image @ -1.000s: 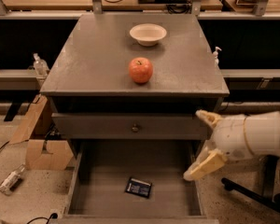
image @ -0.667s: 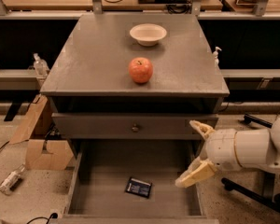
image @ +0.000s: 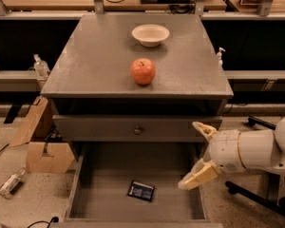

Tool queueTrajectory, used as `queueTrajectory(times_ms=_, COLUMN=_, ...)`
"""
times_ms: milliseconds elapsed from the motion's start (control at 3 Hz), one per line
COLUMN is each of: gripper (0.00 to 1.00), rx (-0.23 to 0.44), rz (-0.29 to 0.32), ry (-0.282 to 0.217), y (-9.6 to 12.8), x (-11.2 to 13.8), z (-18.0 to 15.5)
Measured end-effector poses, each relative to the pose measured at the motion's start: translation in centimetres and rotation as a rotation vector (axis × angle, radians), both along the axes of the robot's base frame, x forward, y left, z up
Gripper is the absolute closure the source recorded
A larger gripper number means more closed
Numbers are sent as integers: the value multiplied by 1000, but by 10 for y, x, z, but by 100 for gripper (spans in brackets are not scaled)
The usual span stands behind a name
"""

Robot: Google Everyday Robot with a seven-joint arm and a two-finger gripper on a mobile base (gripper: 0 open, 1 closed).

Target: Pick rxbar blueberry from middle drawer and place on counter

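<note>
The rxbar blueberry (image: 141, 191), a small dark navy packet, lies flat on the floor of the open middle drawer (image: 109, 175), near its front centre. My gripper (image: 198, 151) is open at the drawer's right side, its two cream fingers spread apart, one finger (image: 204, 129) by the drawer front above and the other finger (image: 198, 175) over the drawer's right wall. It is empty and sits to the right of the bar, apart from it. The grey counter (image: 99, 56) lies above.
A red apple (image: 143, 71) and a white bowl (image: 150, 34) stand on the counter. A shut drawer panel with a round knob (image: 137, 130) is above the open drawer. A cardboard box (image: 42, 151) and a bottle (image: 9, 183) lie on the floor at left.
My gripper and arm have moved slightly left and down, staying by the open drawer's right wall. The bar has not moved.
</note>
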State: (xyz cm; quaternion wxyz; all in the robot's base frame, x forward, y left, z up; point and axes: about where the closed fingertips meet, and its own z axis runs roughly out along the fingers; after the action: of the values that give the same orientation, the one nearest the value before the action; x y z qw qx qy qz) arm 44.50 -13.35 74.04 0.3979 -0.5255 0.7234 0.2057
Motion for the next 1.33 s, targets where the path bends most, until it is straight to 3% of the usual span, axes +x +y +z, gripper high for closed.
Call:
queueTrajectory(times_ms=333, gripper=0, rx=33, rz=1, ry=18, y=11, x=5, z=-46)
queueTrajectory(times_ms=667, gripper=0, rx=31, rz=8, ry=64, y=33, x=16, z=-151)
queueTrajectory(times_ms=1333, gripper=0, rx=-56, rz=26, ry=141, y=59, x=31, z=-268)
